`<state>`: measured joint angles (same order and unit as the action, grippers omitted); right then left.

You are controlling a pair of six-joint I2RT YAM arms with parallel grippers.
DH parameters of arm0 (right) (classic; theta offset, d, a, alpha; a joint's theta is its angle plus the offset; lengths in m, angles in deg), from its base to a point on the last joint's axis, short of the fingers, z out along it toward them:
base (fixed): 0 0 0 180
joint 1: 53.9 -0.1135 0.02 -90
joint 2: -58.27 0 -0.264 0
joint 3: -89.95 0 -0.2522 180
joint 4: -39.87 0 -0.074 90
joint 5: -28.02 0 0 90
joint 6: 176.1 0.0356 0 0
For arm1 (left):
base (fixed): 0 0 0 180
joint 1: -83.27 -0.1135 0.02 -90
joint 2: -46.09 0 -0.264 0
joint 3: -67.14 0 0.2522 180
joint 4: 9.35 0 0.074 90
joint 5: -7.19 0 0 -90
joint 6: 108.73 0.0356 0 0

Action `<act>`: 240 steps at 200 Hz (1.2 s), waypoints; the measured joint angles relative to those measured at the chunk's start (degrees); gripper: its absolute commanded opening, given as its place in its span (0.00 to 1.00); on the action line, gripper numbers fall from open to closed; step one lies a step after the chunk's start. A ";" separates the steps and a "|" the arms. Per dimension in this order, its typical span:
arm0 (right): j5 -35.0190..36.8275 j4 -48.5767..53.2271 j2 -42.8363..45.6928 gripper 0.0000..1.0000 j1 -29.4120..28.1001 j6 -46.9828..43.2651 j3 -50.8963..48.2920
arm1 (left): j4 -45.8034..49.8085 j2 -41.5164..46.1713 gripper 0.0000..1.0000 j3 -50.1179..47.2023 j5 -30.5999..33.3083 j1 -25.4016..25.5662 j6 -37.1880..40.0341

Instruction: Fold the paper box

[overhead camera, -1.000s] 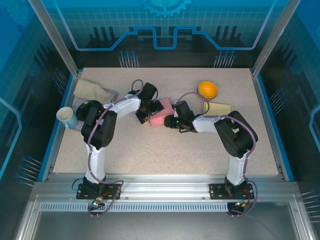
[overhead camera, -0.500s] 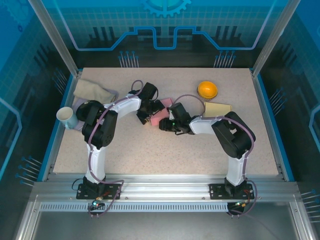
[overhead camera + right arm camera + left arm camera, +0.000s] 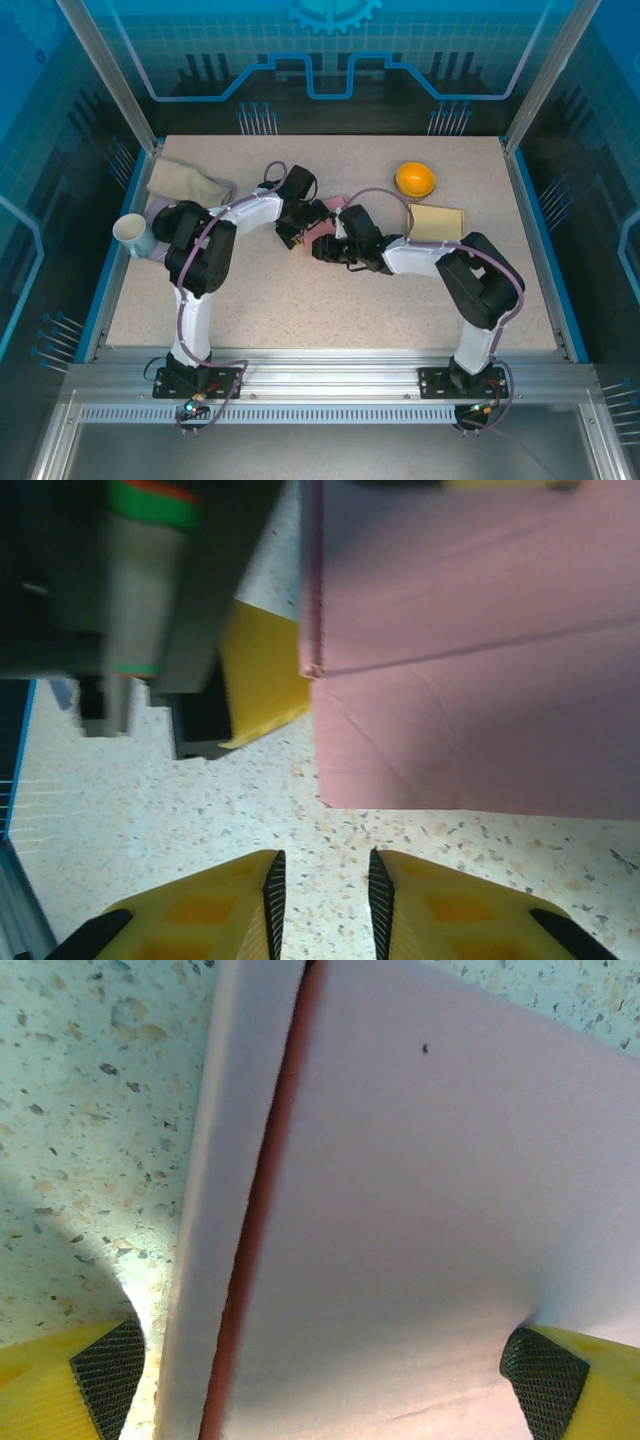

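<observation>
The pink paper box [image 3: 324,240] lies mid-table between the two grippers, mostly covered by them. In the left wrist view the box [image 3: 400,1210] shows as a broad pale pink panel with a red-edged fold line. My left gripper [image 3: 322,1375] stands open, wide astride it. Its left pad [image 3: 105,1372] is clear of the box edge; the right pad sits at the panel's side. My right gripper [image 3: 322,895] hovers over bare table just short of the box [image 3: 480,680], open by a narrow gap with nothing between its jaws. The left arm's yellow finger [image 3: 262,675] shows beside the box.
An orange bowl [image 3: 414,179] and a flat yellow sheet [image 3: 436,219] lie at the back right. A beige cloth [image 3: 185,182] and a white cup [image 3: 133,235] sit at the left edge. Metal posts and blue walls ring the table.
My right gripper has moved left along the box's near side and its jaws have narrowed. The left gripper has stayed wide over the box.
</observation>
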<state>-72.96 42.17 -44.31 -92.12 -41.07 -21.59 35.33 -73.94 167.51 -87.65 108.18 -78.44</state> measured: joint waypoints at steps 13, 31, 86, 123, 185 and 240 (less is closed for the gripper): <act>0.00 -0.61 0.46 0.38 0.00 0.15 -0.02 | 0.00 0.00 0.97 -0.02 0.00 0.00 0.00; 0.02 -1.66 0.46 0.46 -0.02 1.22 -0.42 | 0.00 0.00 0.97 -0.02 0.02 0.00 0.00; 2.78 -11.45 0.39 0.51 -3.08 3.39 -7.10 | -0.04 0.00 0.97 -0.02 0.00 0.00 -0.02; 6.10 -23.43 -0.24 0.53 -4.46 7.58 -14.95 | -0.09 0.00 0.97 -0.02 0.00 0.00 -0.02; 7.08 -47.87 -11.56 0.54 -4.44 15.93 -15.43 | -0.22 0.00 0.97 -0.13 -0.15 0.00 -0.02; 7.13 -51.21 -14.99 0.54 -4.55 19.82 -12.63 | -0.28 0.00 0.97 -0.13 -0.20 0.00 -0.02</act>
<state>-65.84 -9.04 -59.31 -96.66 -21.24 -34.23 35.04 -73.94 167.38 -87.85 108.18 -78.46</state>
